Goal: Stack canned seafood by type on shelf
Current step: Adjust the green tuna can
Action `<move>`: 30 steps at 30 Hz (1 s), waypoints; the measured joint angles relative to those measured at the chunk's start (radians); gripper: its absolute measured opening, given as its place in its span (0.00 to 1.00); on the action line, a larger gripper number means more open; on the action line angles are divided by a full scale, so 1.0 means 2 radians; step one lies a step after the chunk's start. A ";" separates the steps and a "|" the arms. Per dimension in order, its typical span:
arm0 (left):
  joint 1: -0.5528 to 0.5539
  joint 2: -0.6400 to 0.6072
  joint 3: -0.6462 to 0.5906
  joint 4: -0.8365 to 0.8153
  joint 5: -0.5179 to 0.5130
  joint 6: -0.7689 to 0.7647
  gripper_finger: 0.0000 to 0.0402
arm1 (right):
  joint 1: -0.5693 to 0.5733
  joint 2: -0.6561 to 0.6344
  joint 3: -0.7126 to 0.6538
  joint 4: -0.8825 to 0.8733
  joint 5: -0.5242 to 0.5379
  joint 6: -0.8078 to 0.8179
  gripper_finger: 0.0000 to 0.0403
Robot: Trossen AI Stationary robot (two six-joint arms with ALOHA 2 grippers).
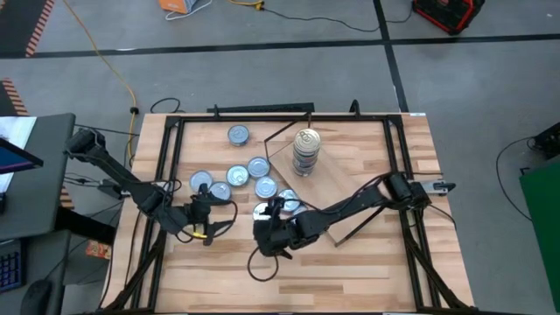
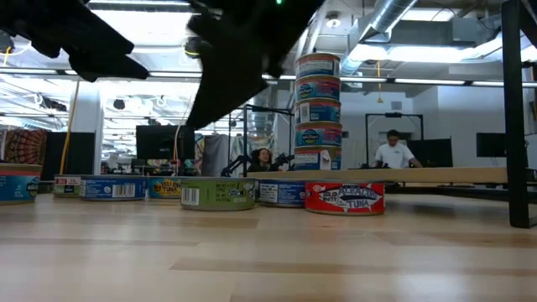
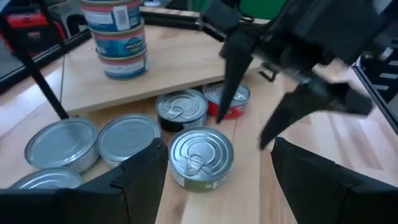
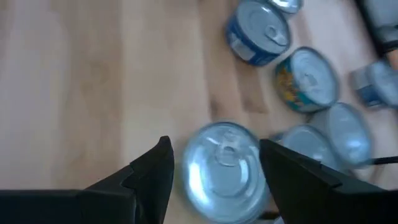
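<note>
High view: my right gripper [image 1: 273, 210] hovers, jaws open, above a loose tin [image 4: 225, 167]; left gripper [image 1: 203, 213] open nearby. Next, I judge, close and carry it to the shelf [image 1: 350, 162].

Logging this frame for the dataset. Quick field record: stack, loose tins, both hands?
stack: tins piled upright on the shelf
loose tins: about eight flat on the table, left of the shelf
red tin: red-labelled tin at the shelf's near edge
left hand: left hand open, empty
right hand: right hand open, over a loose tin
</note>
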 joint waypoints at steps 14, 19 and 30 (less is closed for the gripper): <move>0.002 -0.001 0.000 -0.002 -0.014 0.013 0.69 | 0.009 0.037 0.000 0.014 0.068 -0.059 0.67; 0.002 -0.001 0.000 -0.002 -0.014 0.013 0.69 | 0.013 0.037 0.000 0.009 0.106 -0.065 0.67; 0.002 -0.001 0.000 -0.002 -0.022 0.013 0.69 | 0.010 0.041 0.000 -0.006 0.074 -0.063 0.63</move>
